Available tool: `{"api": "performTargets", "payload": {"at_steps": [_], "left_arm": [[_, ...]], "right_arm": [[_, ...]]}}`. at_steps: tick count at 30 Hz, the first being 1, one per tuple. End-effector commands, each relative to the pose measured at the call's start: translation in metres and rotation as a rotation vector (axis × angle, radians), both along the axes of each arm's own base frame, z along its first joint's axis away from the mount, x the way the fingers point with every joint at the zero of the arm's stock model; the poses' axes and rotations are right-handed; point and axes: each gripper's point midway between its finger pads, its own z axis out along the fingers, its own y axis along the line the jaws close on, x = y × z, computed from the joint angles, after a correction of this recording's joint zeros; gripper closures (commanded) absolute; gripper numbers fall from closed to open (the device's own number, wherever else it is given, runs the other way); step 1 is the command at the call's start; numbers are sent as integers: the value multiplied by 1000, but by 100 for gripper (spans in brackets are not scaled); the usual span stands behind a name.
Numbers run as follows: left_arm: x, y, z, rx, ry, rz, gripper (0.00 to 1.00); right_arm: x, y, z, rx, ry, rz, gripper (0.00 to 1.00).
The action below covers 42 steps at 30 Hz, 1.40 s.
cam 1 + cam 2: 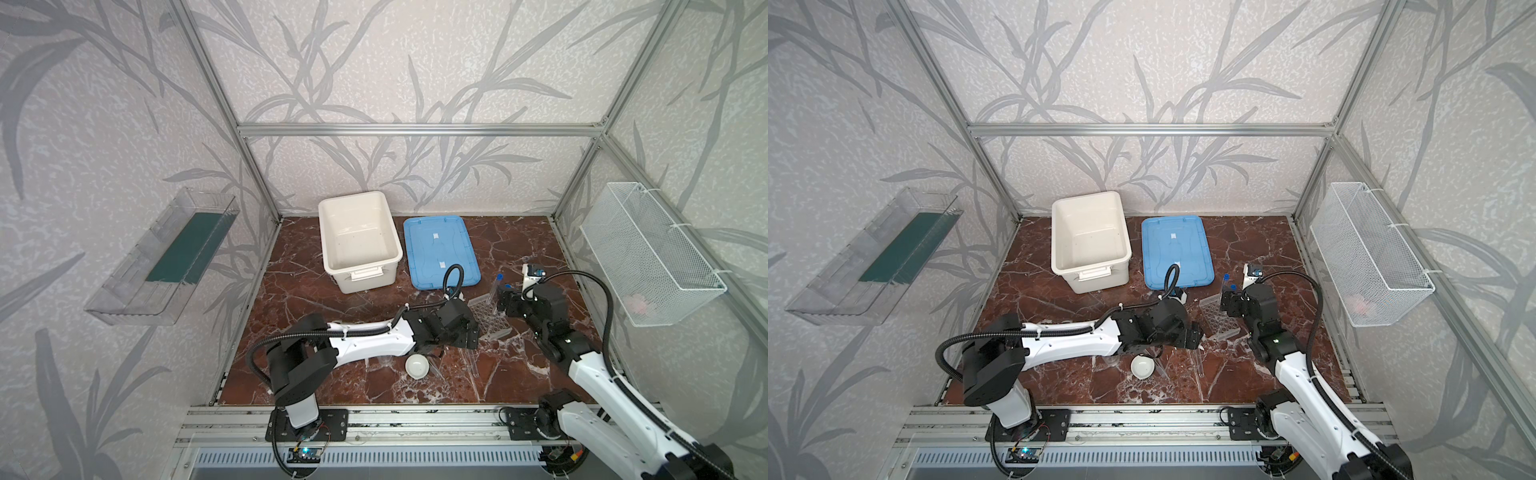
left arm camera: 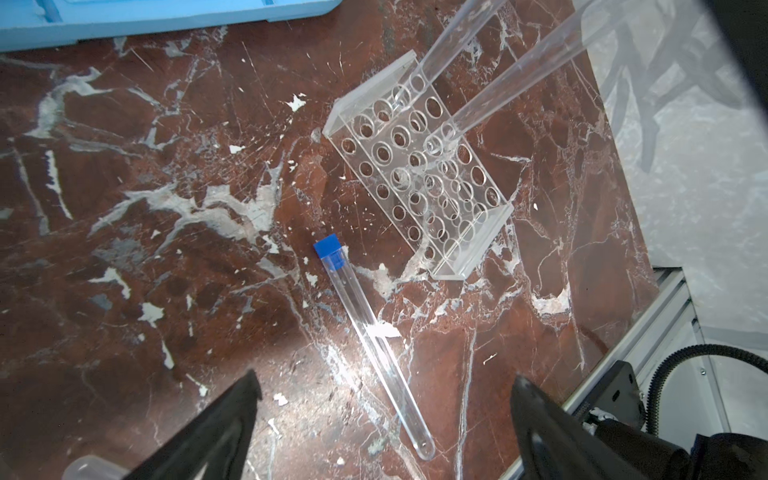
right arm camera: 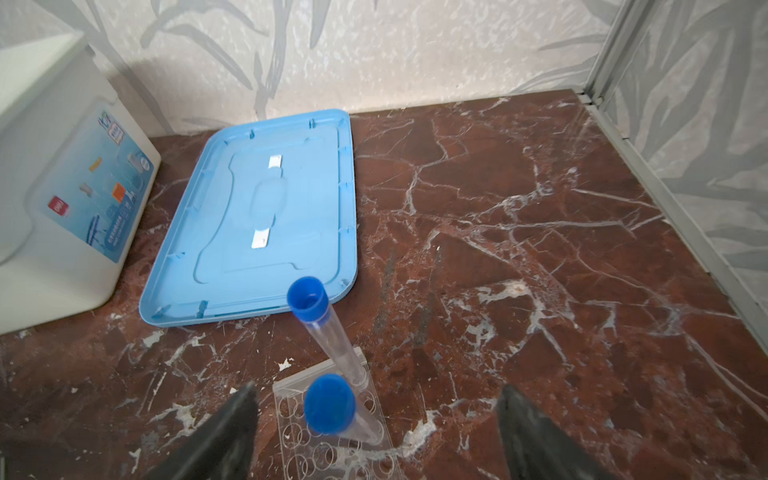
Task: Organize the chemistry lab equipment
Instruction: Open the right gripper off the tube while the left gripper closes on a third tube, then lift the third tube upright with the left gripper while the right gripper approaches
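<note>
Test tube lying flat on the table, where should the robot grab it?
Grip the test tube around its clear middle, from straight above, jaws across its width. It lies flat on the table, apart from the rack, so both long sides are free.

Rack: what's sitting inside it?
In the rack stand a back tube and a front tube. Its other holes look empty in the left wrist view, where nothing covers them.

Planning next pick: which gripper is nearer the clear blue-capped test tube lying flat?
Left. The left gripper hovers open over the lying tube; the right gripper sits at the clear gridded rack.
</note>
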Motion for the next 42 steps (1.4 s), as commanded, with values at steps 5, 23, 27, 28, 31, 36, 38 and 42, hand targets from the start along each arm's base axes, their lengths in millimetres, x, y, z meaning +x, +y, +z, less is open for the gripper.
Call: {"api": "performTargets", "payload": {"at_steps": [5,23,27,28,31,36,38,42], "left_arm": [[-15,6,-17,152,44,-34,9],[-43,-16,-70,358,174,-111,35],[-51,-20,-78,413,192,-132,43],[-51,-20,-78,422,188,-129,45],[-51,-19,-82,430,199,-126,48],[-50,-19,-89,478,216,-125,56],[-45,-6,-90,520,217,-70,59],[-39,6,-92,484,241,-27,66]], "right_arm": [[-42,-15,14,109,207,-105,1],[-97,-3,-4,185,436,-32,1],[-98,-10,-2,152,420,-52,1],[-99,-11,-1,150,414,-54,1],[-100,-10,0,161,396,-48,1],[-101,-13,7,158,358,-54,1],[-102,-14,10,156,344,-51,1],[-101,-13,12,152,333,-41,1]]}}
